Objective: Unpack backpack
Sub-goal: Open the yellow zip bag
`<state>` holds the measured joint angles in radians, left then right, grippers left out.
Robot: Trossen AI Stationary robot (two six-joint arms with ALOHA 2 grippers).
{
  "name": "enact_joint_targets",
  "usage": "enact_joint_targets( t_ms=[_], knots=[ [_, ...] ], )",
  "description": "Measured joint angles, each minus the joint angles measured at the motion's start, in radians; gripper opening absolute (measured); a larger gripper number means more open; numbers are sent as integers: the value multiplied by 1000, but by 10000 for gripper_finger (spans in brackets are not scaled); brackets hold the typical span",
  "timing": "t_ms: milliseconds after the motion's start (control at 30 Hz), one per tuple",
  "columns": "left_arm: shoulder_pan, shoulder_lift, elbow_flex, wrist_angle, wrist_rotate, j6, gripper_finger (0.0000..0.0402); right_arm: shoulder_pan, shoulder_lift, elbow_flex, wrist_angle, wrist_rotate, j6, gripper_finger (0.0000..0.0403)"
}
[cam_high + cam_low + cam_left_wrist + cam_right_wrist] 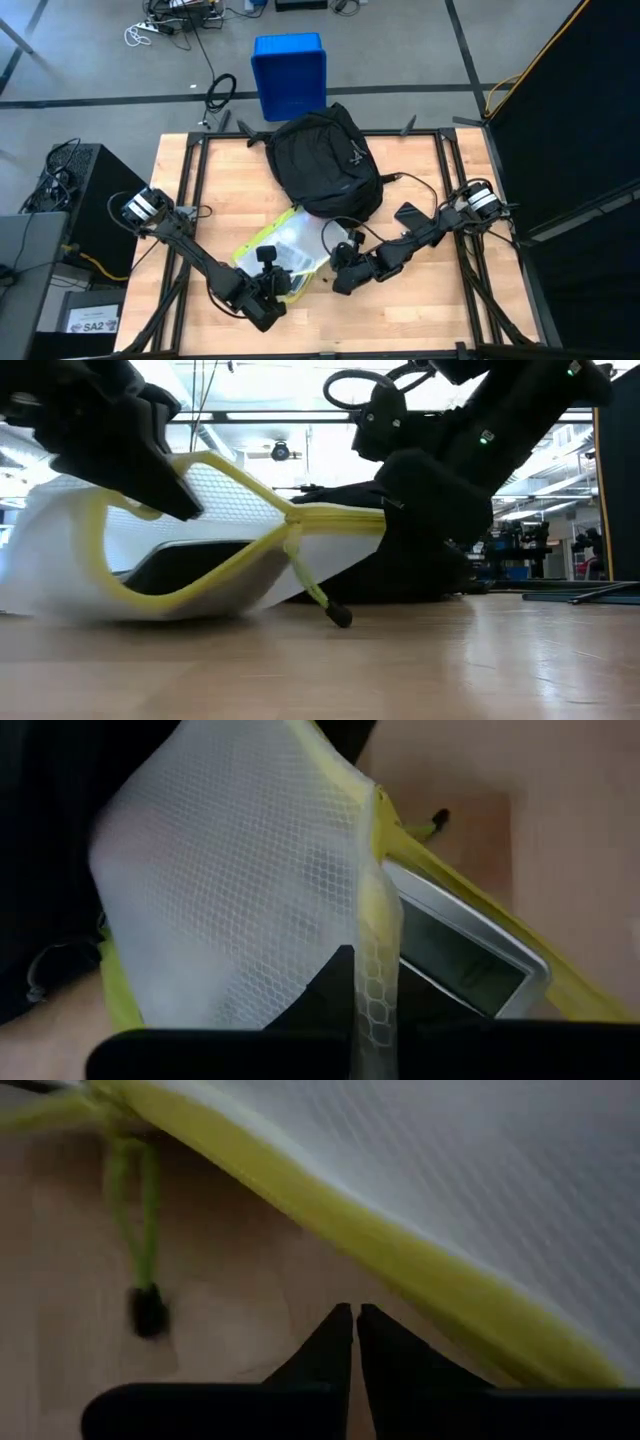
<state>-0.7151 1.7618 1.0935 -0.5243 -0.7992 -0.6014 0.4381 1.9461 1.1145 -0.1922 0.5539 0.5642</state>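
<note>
Handling large black soft fabric backpack [325, 160] at table's far centre — limp, light, grip top loop | left gripper [268, 300] clamps white yellow-edged mesh pouch [285, 245] | right gripper [343, 278] closed, empty — beside pouch

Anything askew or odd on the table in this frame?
Mildly. The white mesh pouch with yellow zipper trim is propped off the wooden table, one edge pinched in the left gripper. The right gripper is shut on nothing beside it. The black fabric backpack lies flat.

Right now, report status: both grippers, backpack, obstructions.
Left gripper shut on the white mesh pouch with yellow zipper trim. Right gripper shut, empty, beside pouch. Black fabric backpack behind pouch.
</note>
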Motion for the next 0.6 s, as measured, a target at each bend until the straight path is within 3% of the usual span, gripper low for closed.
enact_joint_targets(
  t_ms=[100, 300, 600],
  knots=[
    [-1, 0, 0, 1, 1, -6, 0, 9, 0, 0, 20, -41, 2, 0],
    [8, 0, 0, 2, 0, -4, 0, 24, 0, 0, 188, -253, -17, 20],
    [11, 0, 0, 10, -16, -3, 0, 24, 10, 0, 251, -117, -76, 151]
  ],
)
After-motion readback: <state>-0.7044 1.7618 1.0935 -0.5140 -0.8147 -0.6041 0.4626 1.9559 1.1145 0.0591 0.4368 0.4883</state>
